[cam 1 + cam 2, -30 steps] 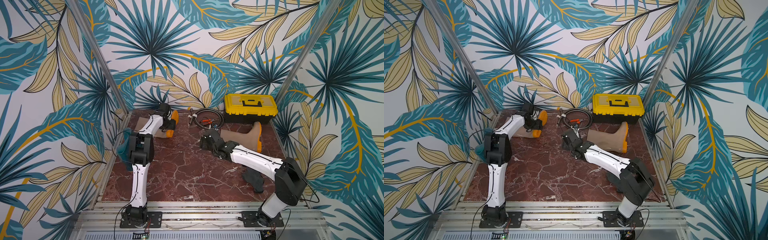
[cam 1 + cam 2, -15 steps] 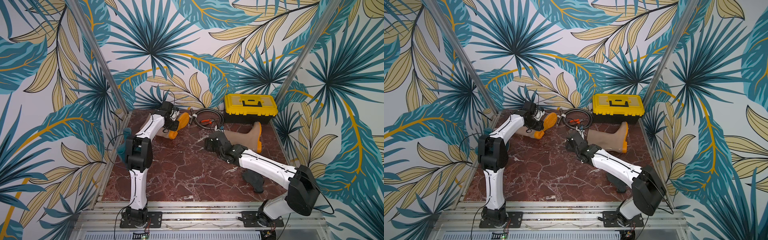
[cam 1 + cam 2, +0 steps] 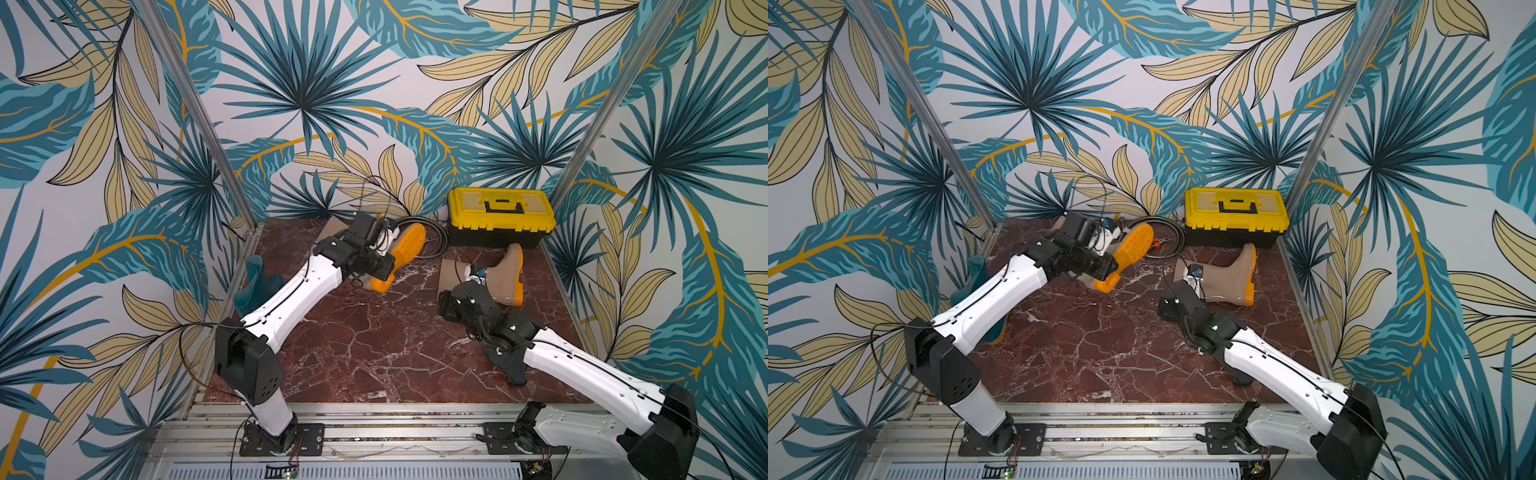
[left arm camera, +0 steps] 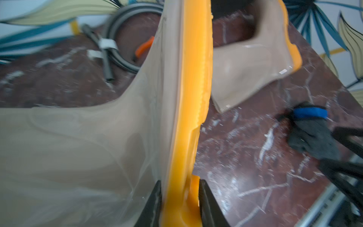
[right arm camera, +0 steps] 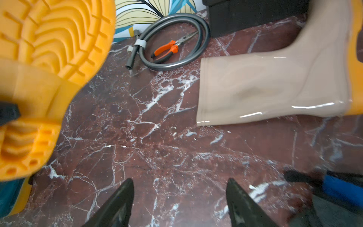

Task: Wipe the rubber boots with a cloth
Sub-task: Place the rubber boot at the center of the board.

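My left gripper (image 4: 179,182) is shut on the orange heel of a beige rubber boot (image 3: 405,245) and holds it tilted off the floor at the back, sole (image 3: 1133,245) facing up and right. A second beige boot (image 3: 503,274) lies on its side at the right, also seen in the right wrist view (image 5: 265,88). The teal boot (image 3: 255,286) leans at the left wall behind my left arm. My right gripper (image 5: 179,181) hangs open over bare floor near that lying boot's shaft. The dark cloth (image 3: 509,365) lies on the floor, partly under my right forearm.
A yellow-lidded toolbox (image 3: 500,216) stands at the back right. A coiled grey hose (image 5: 172,43) with orange-handled pliers (image 5: 169,49) inside lies at the back between the boots. Leaf-patterned walls close three sides, and a metal rail (image 3: 374,428) runs along the front.
My left gripper has closed on the beige boot's heel and swung the boot up and to the right. My right arm has drawn back toward the front right, still open.
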